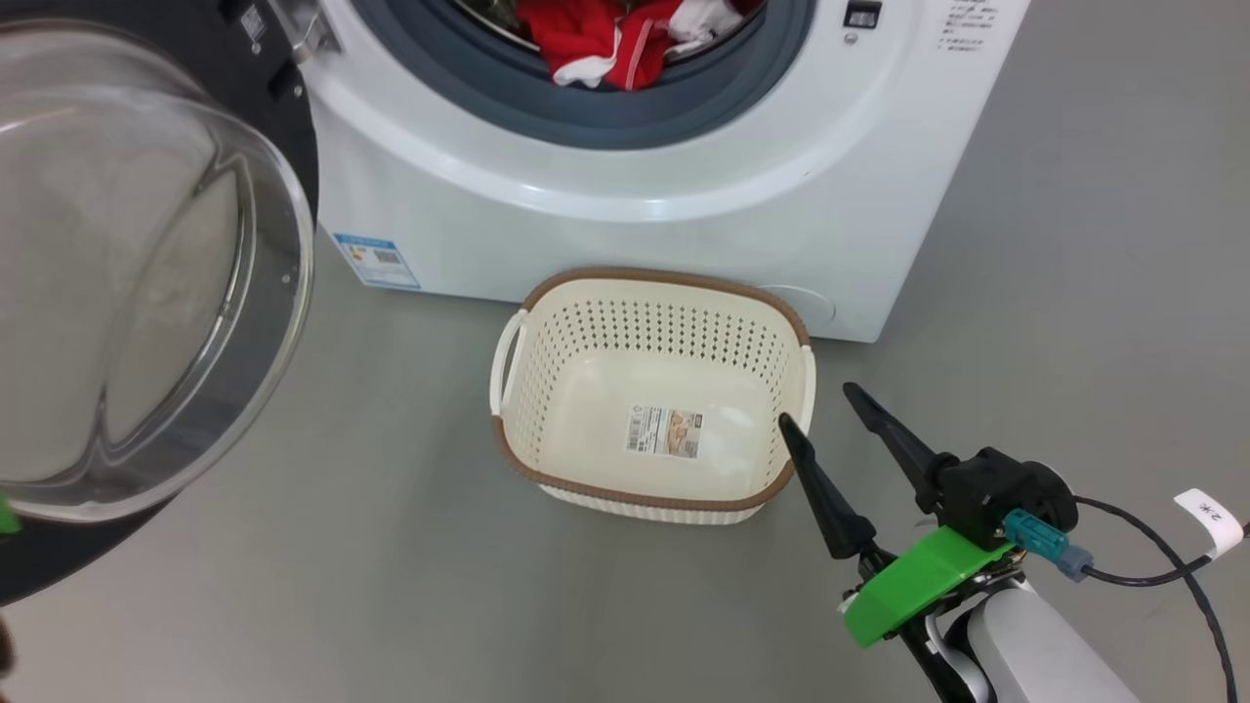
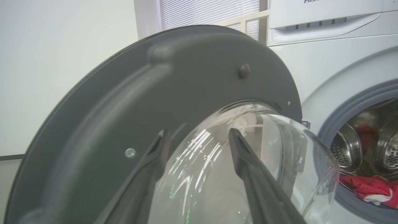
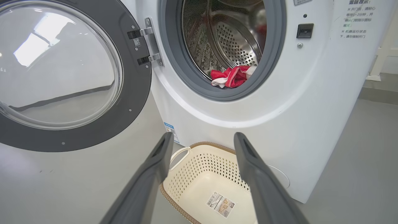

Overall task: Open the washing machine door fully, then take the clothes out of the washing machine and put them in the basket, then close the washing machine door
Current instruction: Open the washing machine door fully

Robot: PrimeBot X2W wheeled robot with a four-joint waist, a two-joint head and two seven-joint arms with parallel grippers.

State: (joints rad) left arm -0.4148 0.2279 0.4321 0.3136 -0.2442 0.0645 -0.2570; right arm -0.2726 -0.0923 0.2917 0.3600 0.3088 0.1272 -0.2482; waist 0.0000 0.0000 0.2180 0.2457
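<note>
The washing machine door (image 1: 146, 283) stands swung out at the left, its glass bowl facing me. Red clothes (image 1: 605, 39) with white trim lie at the front of the steel drum (image 3: 236, 40) of the white washing machine (image 1: 684, 225). The cream basket (image 1: 664, 280) sits empty on the floor against the machine's front. My right gripper (image 1: 814, 404) is open just right of the basket, and its wrist view looks over the basket (image 3: 202, 174) at the clothes (image 3: 231, 76). My left gripper (image 2: 197, 132) is open before the door's inner side (image 2: 124, 102), with the glass bowl seen between its fingers.
Grey floor (image 1: 1074, 293) spreads around the machine and to its right. A black cable with a white tag (image 1: 1209, 517) trails from my right wrist. A blue label (image 1: 376, 259) sits low on the machine's front. A white wall (image 2: 62, 46) stands behind the door.
</note>
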